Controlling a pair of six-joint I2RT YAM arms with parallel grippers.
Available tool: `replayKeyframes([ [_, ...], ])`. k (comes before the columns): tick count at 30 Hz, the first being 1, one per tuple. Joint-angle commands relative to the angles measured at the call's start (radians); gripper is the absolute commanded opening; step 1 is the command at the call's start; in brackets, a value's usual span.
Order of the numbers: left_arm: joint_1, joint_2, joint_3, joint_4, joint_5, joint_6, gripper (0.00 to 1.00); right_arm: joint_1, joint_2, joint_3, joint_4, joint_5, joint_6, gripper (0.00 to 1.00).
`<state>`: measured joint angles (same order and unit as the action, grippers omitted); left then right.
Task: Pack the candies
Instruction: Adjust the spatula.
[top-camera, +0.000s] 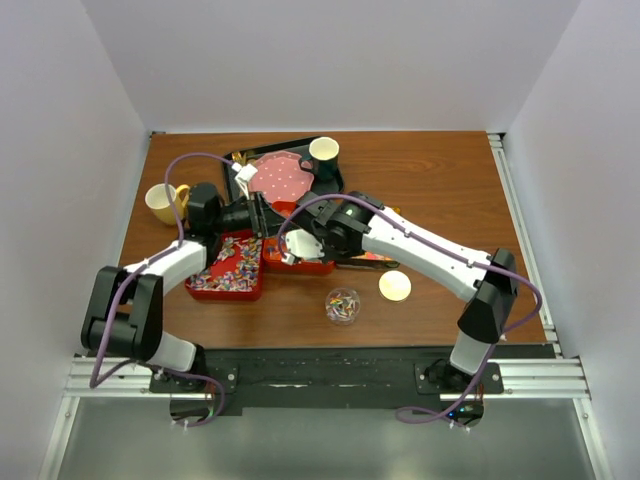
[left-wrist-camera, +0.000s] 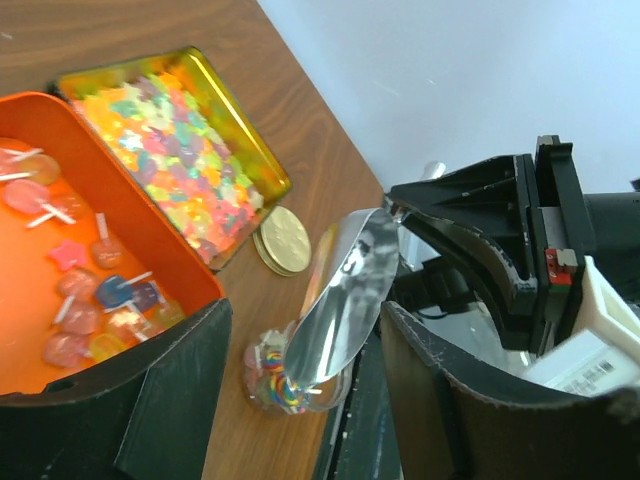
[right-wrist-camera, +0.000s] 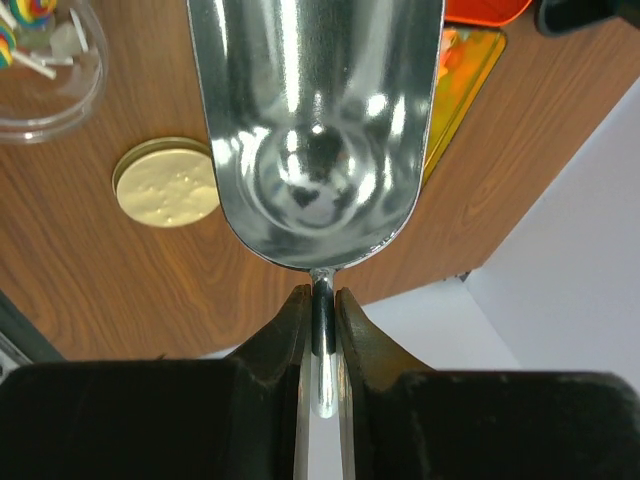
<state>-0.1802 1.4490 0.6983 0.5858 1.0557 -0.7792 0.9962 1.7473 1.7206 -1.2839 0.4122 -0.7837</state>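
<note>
A brown wood-grain tabletop (top-camera: 440, 190) stands boxed by plain white walls (top-camera: 330, 60) behind it and on both sides. Aluminium rails (top-camera: 560, 376) run along its near and right edges; below the near rail lies grey floor (top-camera: 320, 445).

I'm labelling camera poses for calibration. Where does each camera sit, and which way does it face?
Top external: above and behind the bases, looking down on the table; both arms show.
Left wrist: on the left arm, looking across the orange tray and gold tray toward the scoop; the left gripper's open fingers frame the bottom.
Right wrist: on the right arm, looking down along the scoop clamped in the right gripper.
Shared: both wrist views show scoop, gold lid, clear cup.
</note>
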Motion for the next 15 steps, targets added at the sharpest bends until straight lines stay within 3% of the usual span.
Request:
replayKeyframes([
  [1,-0.054,0.048,0.079,0.108,0.058,-0.037,0.64,-0.002,-0.006,0.08,0.051,-0.02,0.047,0.0],
  [9,-0.065,0.128,0.125,0.078,0.047,-0.017,0.61,-0.01,0.006,0.145,0.066,-0.035,0.067,0.0],
  [15,-0.068,0.162,0.136,0.141,0.089,-0.064,0.51,-0.014,0.014,0.145,0.075,-0.018,0.07,0.0],
])
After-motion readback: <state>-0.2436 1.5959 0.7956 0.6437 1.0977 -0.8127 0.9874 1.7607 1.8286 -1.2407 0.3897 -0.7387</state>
